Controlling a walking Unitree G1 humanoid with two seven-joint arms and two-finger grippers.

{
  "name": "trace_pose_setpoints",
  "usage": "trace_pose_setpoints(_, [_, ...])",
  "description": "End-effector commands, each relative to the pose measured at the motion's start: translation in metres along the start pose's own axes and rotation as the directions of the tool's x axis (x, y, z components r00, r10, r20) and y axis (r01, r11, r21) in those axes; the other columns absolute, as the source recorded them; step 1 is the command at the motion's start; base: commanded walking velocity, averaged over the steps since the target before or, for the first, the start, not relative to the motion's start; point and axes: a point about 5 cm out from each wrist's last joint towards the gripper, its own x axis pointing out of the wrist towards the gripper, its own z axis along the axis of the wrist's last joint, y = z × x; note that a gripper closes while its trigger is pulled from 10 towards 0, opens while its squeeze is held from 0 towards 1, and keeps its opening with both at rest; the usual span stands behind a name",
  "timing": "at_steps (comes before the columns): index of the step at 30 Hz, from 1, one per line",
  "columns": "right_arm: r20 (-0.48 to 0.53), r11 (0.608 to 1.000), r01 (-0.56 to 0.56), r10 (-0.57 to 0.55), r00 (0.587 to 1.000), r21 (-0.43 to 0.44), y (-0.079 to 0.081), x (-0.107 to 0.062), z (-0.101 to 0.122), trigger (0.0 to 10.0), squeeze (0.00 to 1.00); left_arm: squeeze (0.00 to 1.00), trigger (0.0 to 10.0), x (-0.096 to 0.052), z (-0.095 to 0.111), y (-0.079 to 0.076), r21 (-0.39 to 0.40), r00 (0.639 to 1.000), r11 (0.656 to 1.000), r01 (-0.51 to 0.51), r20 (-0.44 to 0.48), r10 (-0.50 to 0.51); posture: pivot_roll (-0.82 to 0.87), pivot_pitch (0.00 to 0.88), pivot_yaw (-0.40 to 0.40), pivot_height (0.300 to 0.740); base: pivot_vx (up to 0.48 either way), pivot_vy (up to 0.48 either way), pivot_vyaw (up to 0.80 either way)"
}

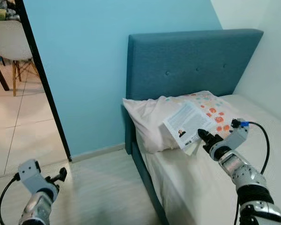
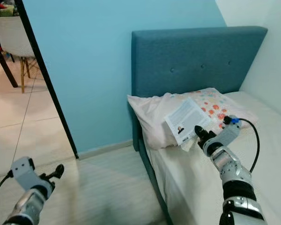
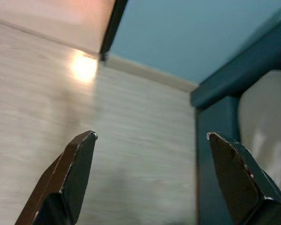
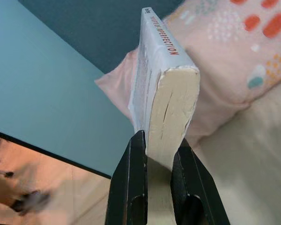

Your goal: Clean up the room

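White-covered and thick, the paperback book (image 1: 186, 123) is sitting clamped in my right claw (image 4: 159, 150), my two black fingers (image 4: 129, 187) pinching its lower edge from both sides. I am holding it up over the bed (image 1: 201, 187), just in front of the pillow (image 1: 150, 117), so that its back cover with dense print and a small dark picture is facing the head camera. In my right wrist view I am looking along its cream page block, with red lettering running down the pale spine. The book is standing tilted, its top leaning toward the pillow; I cannot tell whether it is touching the pillow.

The pillow is lying at the head of the bed, pale pink with orange and teal spots toward its far side, and it is resting against the teal padded headboard (image 1: 196, 61). The mattress cover is showing off-white under my right arm.

My left claw (image 1: 61, 176) is hanging low over the pale wood-grain floor (image 1: 98, 192), well apart from the bed, with its fingers (image 3: 70, 173) spread wide and nothing between them. A light blue wall (image 1: 93, 70) is rising behind, edged by a black door frame (image 1: 42, 79). Beyond the frame, a white chair (image 1: 11, 42) with wooden legs is standing on a tiled floor.
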Motion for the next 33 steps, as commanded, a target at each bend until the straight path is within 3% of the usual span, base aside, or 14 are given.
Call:
trace_pose_setpoints(1, [0.004,0.999,-0.005,0.005,1.000,0.032,-0.005,-0.003,0.003,10.0,0.00,0.00,10.0,-0.001,-0.001,0.001,0.019,1.000,1.000,-0.006,-0.002,0.006,-0.06,0.000,-0.059,0.592,0.000,0.000,0.00])
trace_pose_setpoints(5, [-0.043,0.995,0.022,-0.018,0.999,0.098,-0.015,-0.006,-0.005,10.0,0.00,0.00,10.0,0.002,0.006,-0.001,0.025,1.000,1.000,0.002,0.025,-0.003,-0.06,0.000,-0.055,0.577,0.000,0.000,0.00])
trace_pose_setpoints(9, [-0.057,0.993,0.026,-0.020,0.998,0.111,-0.017,-0.007,-0.007,10.0,0.00,0.00,10.0,0.003,0.008,-0.002,0.027,0.999,1.000,0.006,0.031,-0.007,-0.06,0.000,-0.053,0.572,0.000,0.000,0.00])
trace_pose_setpoints(14, [-0.161,0.982,0.051,-0.021,0.987,0.180,-0.028,-0.016,-0.035,10.0,0.00,0.00,10.0,0.007,0.017,-0.010,0.042,0.996,0.998,0.053,0.065,-0.056,-0.06,0.000,-0.038,0.547,0.000,0.000,0.00])
trace_pose_setpoints(25, [-0.251,0.966,0.195,-0.149,0.957,0.172,-0.048,-0.026,-0.066,10.0,0.00,0.00,10.0,0.006,0.018,-0.012,0.090,0.991,0.990,0.111,0.069,-0.117,-0.03,0.000,-0.018,0.507,0.000,0.000,0.00])
trace_pose_setpoints(33, [-0.255,0.964,0.243,-0.210,0.944,0.106,-0.052,-0.025,-0.065,10.0,0.00,0.00,10.0,0.004,0.016,-0.009,0.117,0.989,0.985,0.126,0.058,-0.133,-0.01,0.019,-0.012,0.507,0.000,0.000,0.00])
